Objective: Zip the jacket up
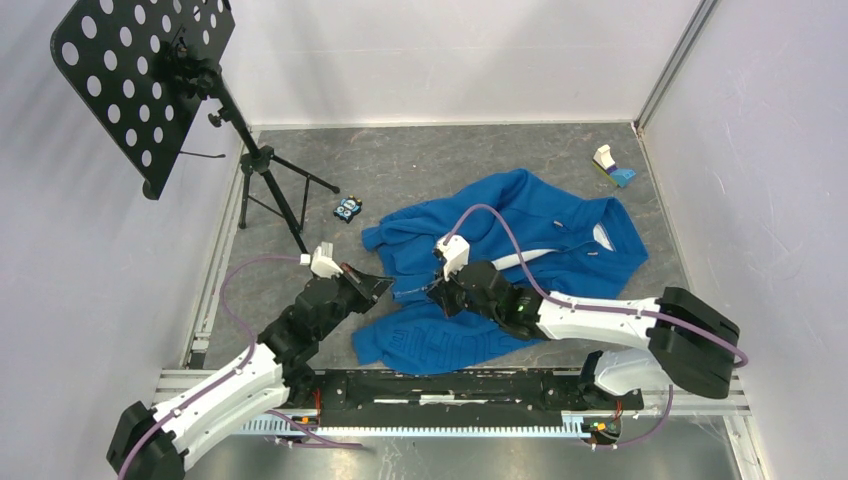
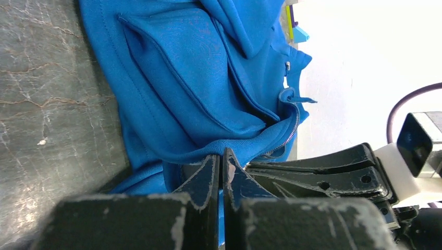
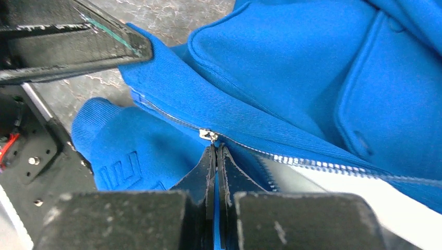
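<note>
The top external view looks steeply down from above and behind the arm bases (image 1: pixel 610 375), far enough off to hold the whole tabletop (image 1: pixel 420 160) and the spread jacket (image 1: pixel 540 215). The left wrist view sits just behind the left end effector (image 2: pixel 221 159), facing out along it and very near the jacket's zipper (image 2: pixel 292 130); the right wrist view does likewise behind the right end effector (image 3: pixel 215 151). Both wrist views share that zipper stretch, and each catches the other arm's end effector at its edge.

Grey desk (image 1: pixel 420 160), blue jacket (image 1: pixel 540 215) beneath both jaws, tripod stand (image 1: pixel 258 163) and small gadget (image 1: pixel 348 209) beyond left jaws, white-blue block (image 1: pixel 610 167) beyond right jaws
</note>
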You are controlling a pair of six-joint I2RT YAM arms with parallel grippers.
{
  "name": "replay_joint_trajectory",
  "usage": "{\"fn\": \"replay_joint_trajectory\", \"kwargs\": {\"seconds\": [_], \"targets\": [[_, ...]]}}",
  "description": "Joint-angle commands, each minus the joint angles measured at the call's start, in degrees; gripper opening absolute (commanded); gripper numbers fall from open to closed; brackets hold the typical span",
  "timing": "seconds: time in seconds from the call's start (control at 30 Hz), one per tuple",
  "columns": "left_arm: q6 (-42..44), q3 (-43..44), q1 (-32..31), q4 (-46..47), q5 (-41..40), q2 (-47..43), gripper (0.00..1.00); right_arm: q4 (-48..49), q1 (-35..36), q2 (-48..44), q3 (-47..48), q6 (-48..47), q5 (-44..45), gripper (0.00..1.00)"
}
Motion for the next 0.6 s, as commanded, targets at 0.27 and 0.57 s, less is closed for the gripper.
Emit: {"fn": "replay_joint_trajectory", "kwargs": {"seconds": [0.27,0.57], "targets": [[11.01,10.77,0.28,-15.98,-15.43,-0.86,0.02,-32.42,-0.32,-6.91,9.39,-40.43,10.93,0.0],[9.58,10.71,0.23,-17.16,-21.69,2.64,0.02,-35.13,-17.96,-13.23,3.99,-61.01,16.44,0.0]]}}
